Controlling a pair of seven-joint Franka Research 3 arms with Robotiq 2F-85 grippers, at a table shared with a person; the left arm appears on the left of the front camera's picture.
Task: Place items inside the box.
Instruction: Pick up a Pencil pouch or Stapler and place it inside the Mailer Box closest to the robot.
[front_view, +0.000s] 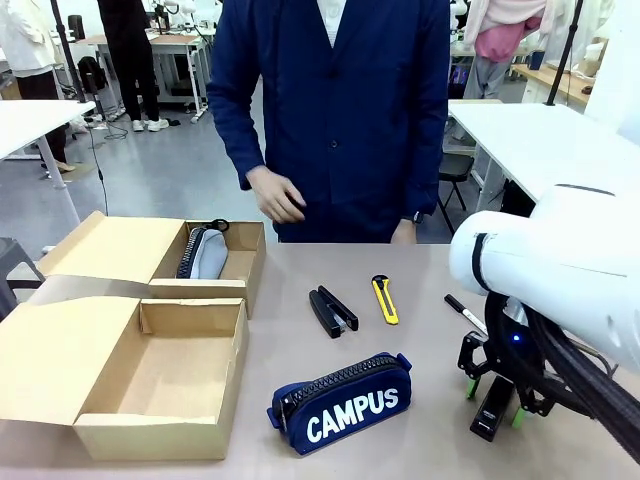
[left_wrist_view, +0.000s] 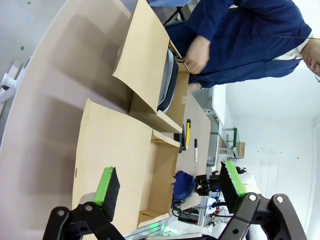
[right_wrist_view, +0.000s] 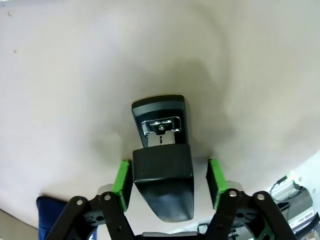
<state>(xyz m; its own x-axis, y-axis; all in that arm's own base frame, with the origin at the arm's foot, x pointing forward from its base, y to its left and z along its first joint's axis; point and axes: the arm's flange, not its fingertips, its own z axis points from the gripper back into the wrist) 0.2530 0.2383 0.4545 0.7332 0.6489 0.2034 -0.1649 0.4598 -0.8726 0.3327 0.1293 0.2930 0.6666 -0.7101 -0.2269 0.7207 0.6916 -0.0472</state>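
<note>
The navy "CAMPUS" pencil case (front_view: 342, 402) lies at the table's near middle. A slim black stapler (front_view: 332, 311) rests behind it. The box (front_view: 160, 375), shallow with its flap lid laid open to the left, stands empty at near left. My right gripper (front_view: 495, 400) points down at the near right, astride a second black stapler (right_wrist_view: 162, 155). Its green pads (right_wrist_view: 216, 182) flank the stapler's sides, with a sliver of table showing by one pad. My left gripper (left_wrist_view: 170, 180) hangs open and empty raised off to the side of the box (left_wrist_view: 115, 155).
A smaller cardboard box (front_view: 215, 262) behind the big one holds a grey pouch (front_view: 204, 253). A yellow utility knife (front_view: 384, 299) and a marker (front_view: 465, 313) lie at mid-right. The person stands at the far edge, one hand (front_view: 278, 195) hanging above the table.
</note>
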